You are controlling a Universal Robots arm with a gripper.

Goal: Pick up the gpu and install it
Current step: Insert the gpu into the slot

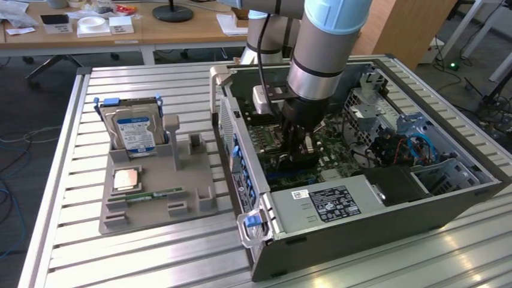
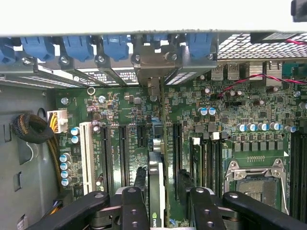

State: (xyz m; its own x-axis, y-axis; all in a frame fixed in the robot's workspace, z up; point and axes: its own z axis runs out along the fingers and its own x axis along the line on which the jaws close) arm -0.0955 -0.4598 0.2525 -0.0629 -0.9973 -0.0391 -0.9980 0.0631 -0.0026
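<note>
The gpu [image 2: 156, 182] appears edge-on as a thin black card standing upright in a motherboard slot, its silver bracket [image 2: 152, 67] against the case's rear slot openings. My gripper [image 2: 162, 178] straddles the card with its jaws open. One black fingertip [image 2: 139, 176] stands a little off each side of the card, with a gap showing on at least one side. In the exterior view the gripper [image 1: 300, 151] reaches down into the open computer case [image 1: 360, 204], over the green motherboard [image 1: 320, 157].
A grey parts tray [image 1: 152, 207] at the exterior view's left holds a silver hard drive [image 1: 134, 133], a green memory stick [image 1: 152, 195] and a small square chip [image 1: 126, 179]. Inside the case are a CPU socket [image 2: 254, 184], blue slot latches [image 2: 76, 45] and a cable bundle [image 2: 31, 128].
</note>
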